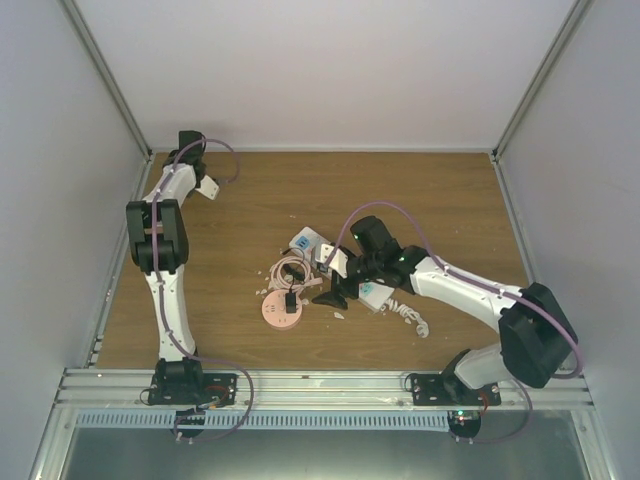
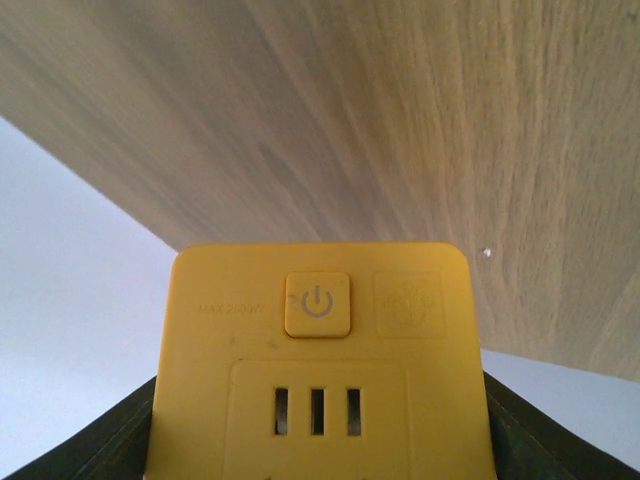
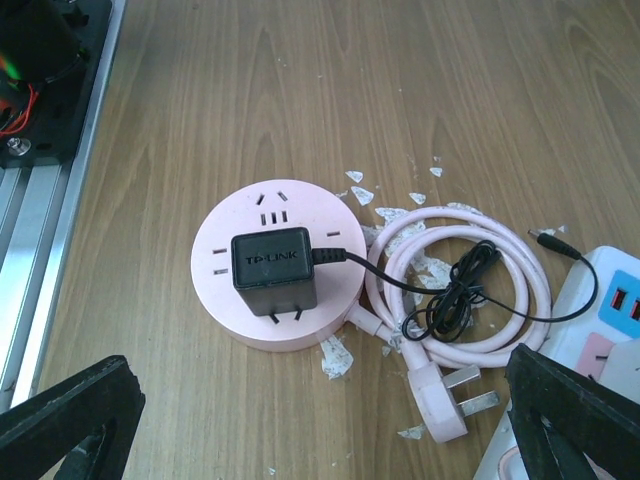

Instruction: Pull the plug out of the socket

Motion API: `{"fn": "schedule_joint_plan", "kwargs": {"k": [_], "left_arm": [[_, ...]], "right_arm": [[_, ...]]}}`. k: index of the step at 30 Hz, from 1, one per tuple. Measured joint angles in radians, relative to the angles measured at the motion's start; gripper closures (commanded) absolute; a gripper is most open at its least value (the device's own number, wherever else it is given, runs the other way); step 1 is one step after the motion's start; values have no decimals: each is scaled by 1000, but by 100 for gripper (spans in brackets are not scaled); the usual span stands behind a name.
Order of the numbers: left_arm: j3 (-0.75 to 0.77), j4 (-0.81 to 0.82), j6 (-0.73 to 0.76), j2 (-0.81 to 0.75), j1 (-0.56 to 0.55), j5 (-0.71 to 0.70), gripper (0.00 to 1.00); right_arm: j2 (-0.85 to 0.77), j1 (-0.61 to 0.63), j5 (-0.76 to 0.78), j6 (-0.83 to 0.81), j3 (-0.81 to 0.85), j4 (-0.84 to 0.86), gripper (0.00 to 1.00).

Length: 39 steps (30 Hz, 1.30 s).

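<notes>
**Plug seated in socket, right end effector spread**

Far left, the left end effector clenches a yellow socket block above the desk. At mid-desk the black plug sits pushed into the round pink socket, beside a coiled pink cable. The right end effector hangs released over them, fingers wide apart.

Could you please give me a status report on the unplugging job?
Left gripper shut on a yellow power strip. Right gripper open near the pink round socket. Black TP-LINK adapter plugged in. Pink coiled cable alongside, nothing over the adapter.
</notes>
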Motion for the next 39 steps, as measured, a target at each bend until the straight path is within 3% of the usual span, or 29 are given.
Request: {"fn": "schedule_joint_plan", "kwargs": {"k": [6, 13, 26, 30, 39], "left_arm": [[11, 11, 7, 48, 2, -19, 47], [16, 35, 6, 68, 2, -29, 24], [30, 49, 9, 68, 2, -17, 12], [30, 13, 10, 59, 3, 12, 1], [6, -132, -111, -128, 5, 167, 1]], "right_arm": [[22, -1, -6, 0, 0, -6, 0], [39, -1, -13, 0, 0, -10, 0], [49, -1, -18, 0, 0, -16, 1], [52, -1, -18, 0, 0, -17, 0], [52, -1, -17, 0, 0, -17, 0]]}}
